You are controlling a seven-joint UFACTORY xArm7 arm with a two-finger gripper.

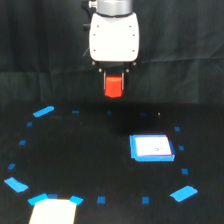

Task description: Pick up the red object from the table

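A: Exterior view first; where is the block (114, 86)?

B: Clamped between the fingers (114, 84) beneath the white wrist (114, 36), well above the tabletop (80, 150); far side of the scene, about the middle; the lift looks done or nearly so.

A: So what could go wrong?

B: My worry is the hold; the block is wider than the fingers and plain-sided, and only dark slivers of them show at its flanks; I cannot tell how deep it sits; a shallow pinch could let it slip under a jerk.

A: And if it drops?

B: It would fall on bare tabletop inside the ring of blue marks (43, 111); it might roll toward the white square (151, 148), nearer and to the right; a re-grasp there would be awkward.

A: Anything else?

B: A pale thing (52, 211) at the near edge, left; well apart; no likely trouble.
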